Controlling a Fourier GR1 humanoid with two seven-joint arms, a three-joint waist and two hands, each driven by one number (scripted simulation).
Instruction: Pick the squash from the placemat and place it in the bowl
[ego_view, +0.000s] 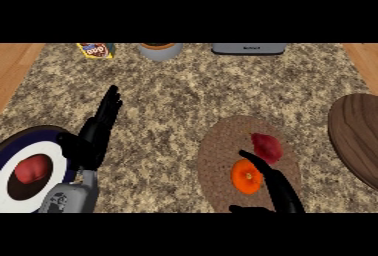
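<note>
Right hand (275, 192) at worktop's near edge, reaching over the placemat (218, 150) twd the orange squash (246, 177).

Head view: one long finger lies against the squash's right side, thumb low by the mat's near edge; can't tell if fingers are closed on it or just touching. Squash sits mid-mat, toward its near edge, w/ a red item (266, 147) just beyond it. Left hand (96, 131) open, fingers straight, resting beside the bowl (55, 150) at near-left corner; bowl already holds a red piece (32, 168). Risks, as I judge: fingers nudge the red neighbour or grab it instead; squash rolls off-mat if contact is off-centre.
</note>
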